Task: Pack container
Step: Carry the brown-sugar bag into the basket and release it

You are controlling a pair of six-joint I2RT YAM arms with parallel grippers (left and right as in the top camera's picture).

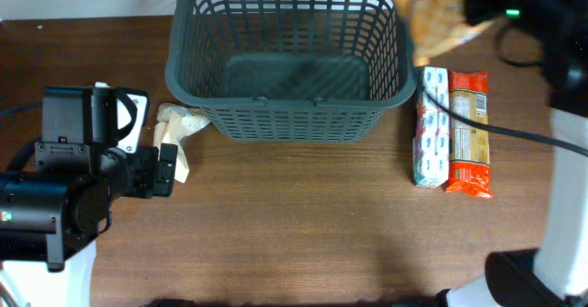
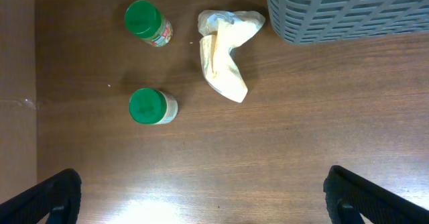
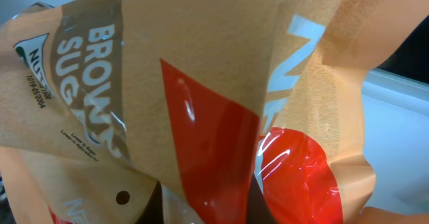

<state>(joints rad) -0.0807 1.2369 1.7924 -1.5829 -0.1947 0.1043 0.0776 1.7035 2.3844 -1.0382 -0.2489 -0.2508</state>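
The dark grey lattice basket (image 1: 294, 121) stands at the back middle of the table and is empty inside. Its corner shows in the left wrist view (image 2: 348, 13). My right gripper (image 1: 480, 4) is at the back right, just beyond the basket's right rim, shut on an orange brown sugar bag (image 1: 436, 17) held in the air. The bag (image 3: 201, 83) fills the right wrist view and hides all but the fingertips. My left gripper (image 1: 165, 164) is open and empty, left of the basket; its fingers frame bare table (image 2: 201, 177).
Two green-lidded jars (image 2: 147, 23) (image 2: 151, 106) and a crumpled cream pouch (image 2: 224, 60) lie left of the basket. A blue-white packet (image 1: 432, 128) and an orange-red packet (image 1: 469, 132) lie side by side to its right.
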